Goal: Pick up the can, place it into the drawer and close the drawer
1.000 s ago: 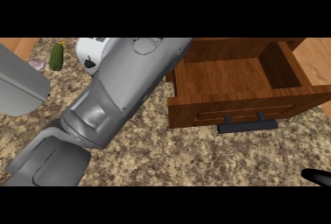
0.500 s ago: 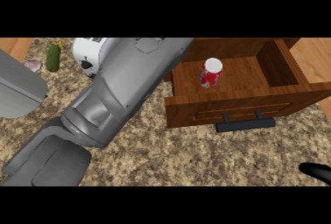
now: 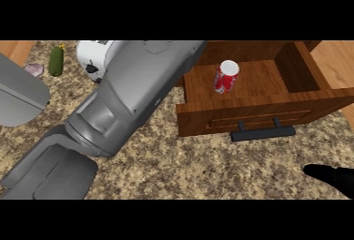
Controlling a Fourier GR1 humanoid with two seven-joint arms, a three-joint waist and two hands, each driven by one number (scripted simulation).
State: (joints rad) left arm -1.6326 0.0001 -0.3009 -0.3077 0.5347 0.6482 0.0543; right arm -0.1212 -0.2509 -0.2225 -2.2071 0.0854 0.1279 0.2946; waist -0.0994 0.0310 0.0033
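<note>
Near you, your right hand is peeking in at the lower right; you cannot tell whether it is open or closed. Your left forearm is crossing the view, its hand out of sight. Farther off, the can is standing upright inside the open drawer, likely awaiting the closing push.

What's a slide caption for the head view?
Red can stands in the open wooden drawer; a grey forearm crosses the counter.

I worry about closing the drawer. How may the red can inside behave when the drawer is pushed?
The can stands upright, tall and narrow, so a quick push could probably tip it. Once fallen, its round body would likely roll.
</note>
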